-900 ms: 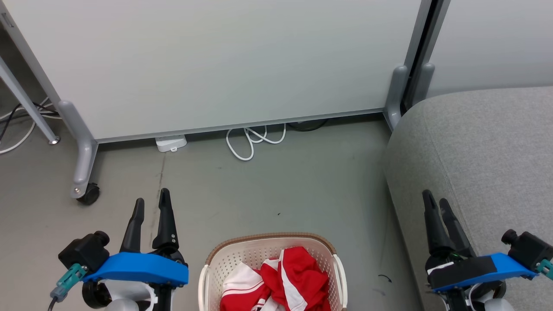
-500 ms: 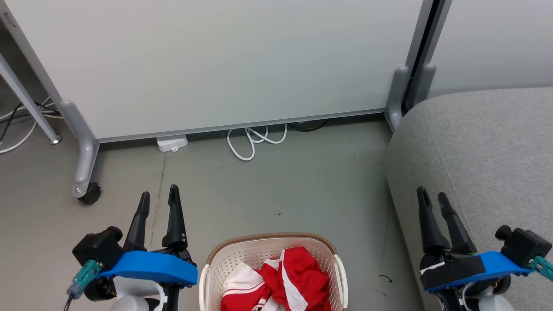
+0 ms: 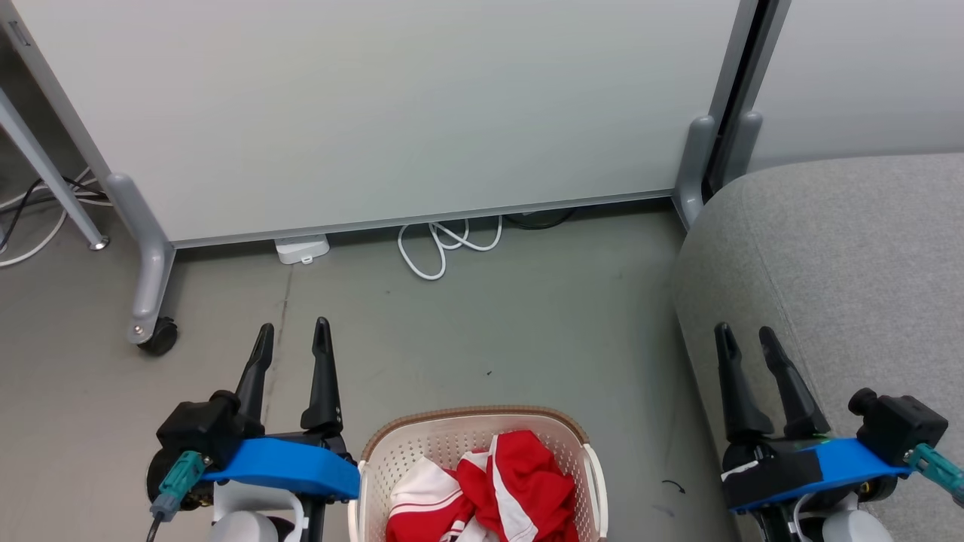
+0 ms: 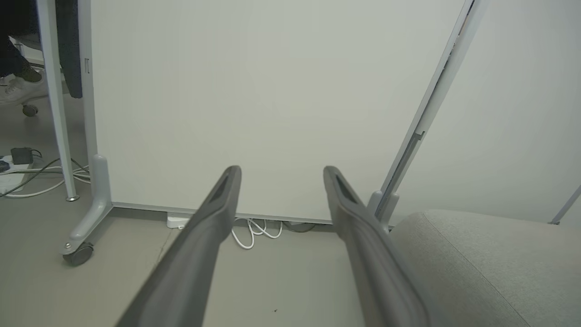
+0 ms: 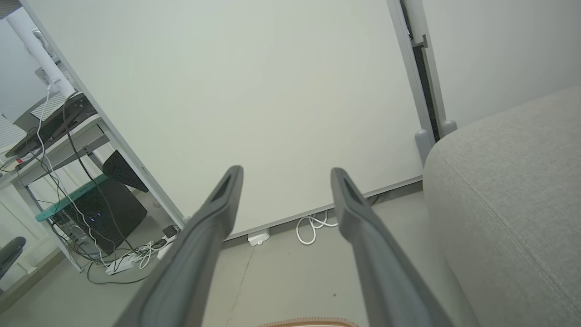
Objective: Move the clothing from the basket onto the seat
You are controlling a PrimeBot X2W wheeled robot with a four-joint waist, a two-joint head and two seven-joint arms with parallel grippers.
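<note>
Both jaws spread, empty: left gripper beside the laundry basket, right gripper at the sofa edge; red clothing heaped in the basket looks light, limp, slick, so pinch its topmost fold.

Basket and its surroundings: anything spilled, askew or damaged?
Nothing stands out. The clothing lies bunched inside the upright basket, none spilled on the floor. A white cable sits loosely coiled by the partition, well clear.

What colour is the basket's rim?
Brown, with a woven look, atop the cream-white perforated basket. It shows best in the head view.
</note>
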